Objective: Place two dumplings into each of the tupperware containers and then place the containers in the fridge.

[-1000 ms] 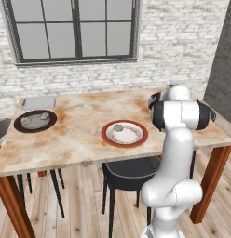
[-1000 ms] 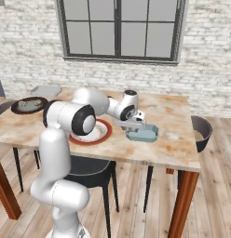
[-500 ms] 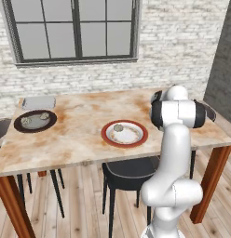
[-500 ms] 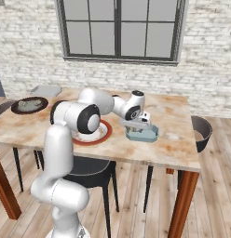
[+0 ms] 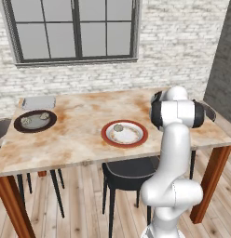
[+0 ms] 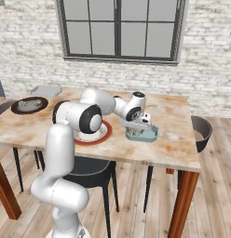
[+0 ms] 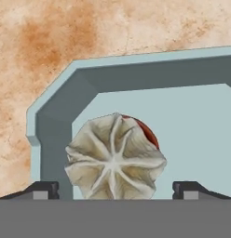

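Note:
A pleated grey-beige dumpling (image 7: 115,160) lies in a corner of a light-blue tupperware container (image 7: 57,116). My gripper (image 7: 117,190) is open, with a fingertip on each side of the dumpling and a gap at both. In the right base view the gripper (image 6: 139,127) hangs low over this container (image 6: 144,135) at the table's right part. Another tupperware container (image 5: 38,102) sits at the far left back of the table. One dumpling (image 5: 118,127) rests on the red-rimmed plate (image 5: 124,133), and more lie on the dark brown plate (image 5: 35,120). The fridge is out of view.
The wooden table (image 5: 80,139) stands before a brick wall with a window. A dark chair (image 5: 129,173) is tucked under its near side and another chair (image 6: 201,132) stands at its right end. My arm (image 5: 175,114) blocks the container in the left base view.
The hand has moved right and down over the near container. The jaws have spread wider and the dumpling now lies free between them.

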Robot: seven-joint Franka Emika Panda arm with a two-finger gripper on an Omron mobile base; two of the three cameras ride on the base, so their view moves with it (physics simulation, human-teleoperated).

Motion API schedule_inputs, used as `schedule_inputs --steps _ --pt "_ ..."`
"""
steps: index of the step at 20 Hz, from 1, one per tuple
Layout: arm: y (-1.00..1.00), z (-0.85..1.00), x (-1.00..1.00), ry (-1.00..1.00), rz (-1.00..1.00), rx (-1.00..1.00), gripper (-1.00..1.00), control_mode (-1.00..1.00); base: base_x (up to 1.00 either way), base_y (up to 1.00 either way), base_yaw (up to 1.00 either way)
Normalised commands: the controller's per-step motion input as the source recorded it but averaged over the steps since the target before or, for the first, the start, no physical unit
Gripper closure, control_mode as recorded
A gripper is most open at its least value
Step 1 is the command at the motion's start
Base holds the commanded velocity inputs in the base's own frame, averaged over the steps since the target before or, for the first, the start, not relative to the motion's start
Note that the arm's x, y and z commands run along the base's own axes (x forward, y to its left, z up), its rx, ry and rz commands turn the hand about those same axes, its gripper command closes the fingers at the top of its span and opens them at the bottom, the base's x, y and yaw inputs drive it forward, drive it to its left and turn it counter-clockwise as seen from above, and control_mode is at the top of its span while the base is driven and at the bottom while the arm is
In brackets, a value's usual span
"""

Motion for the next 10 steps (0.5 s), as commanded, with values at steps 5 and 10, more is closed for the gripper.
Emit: schedule_inputs --steps 5,10 --pt "0.02 0.44 0.04 0.0 0.0 0.02 -1.0 -1.0 0.0 0.0 0.0" --pt "0.43 0.21 -0.1 0.0 0.0 0.0 -1.0 -1.0 0.0 0.0 0.0"
